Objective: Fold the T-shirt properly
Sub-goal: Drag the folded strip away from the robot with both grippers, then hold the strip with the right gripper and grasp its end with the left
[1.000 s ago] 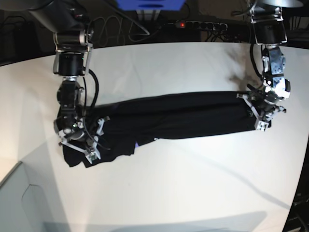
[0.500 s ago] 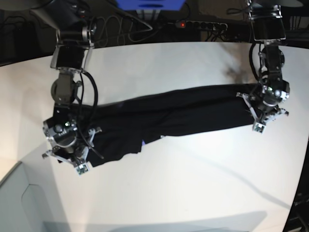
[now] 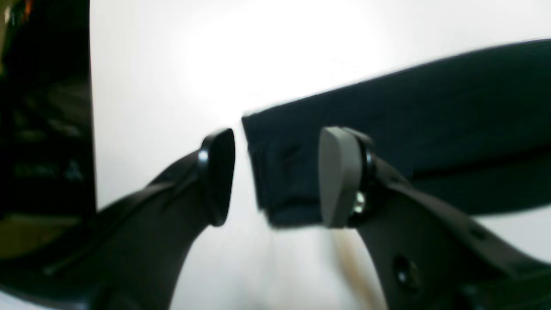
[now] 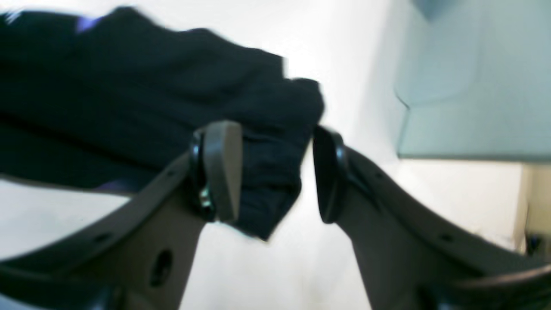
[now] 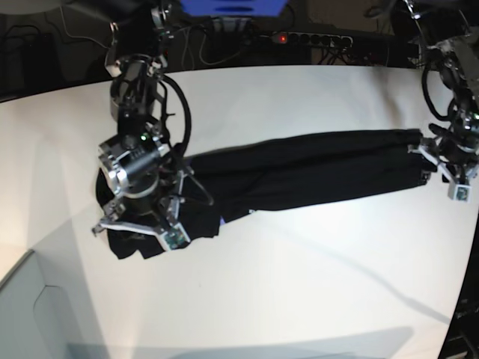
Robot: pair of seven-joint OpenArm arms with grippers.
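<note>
The T-shirt point(image 5: 299, 170), a large black garment of soft fabric, lies folded into a long narrow band across the middle of the white table point(image 5: 262, 299), stretching from about nine o'clock to three o'clock in the base view, its three o'clock end sitting a little higher in the picture than the other. Its nine o'clock end bunches into a looser, wider heap, and a small fleck of purple shows at the lower edge there. At that heap the right gripper point(image 4: 271, 172) is poised with its jaws spread apart; in its wrist view a rumpled fold of the dark cloth lies between and behind the two pads, with a gap of white surface beside the far pad, so nothing is clamped. At the three o'clock end the left gripper point(image 3: 275, 176) likewise stands released, its pads parted on either side of the squared-off corner of the shirt, which rests flat on the table. A black power strip point(image 5: 318, 39) lies beyond the table's twelve o'clock edge.
</note>
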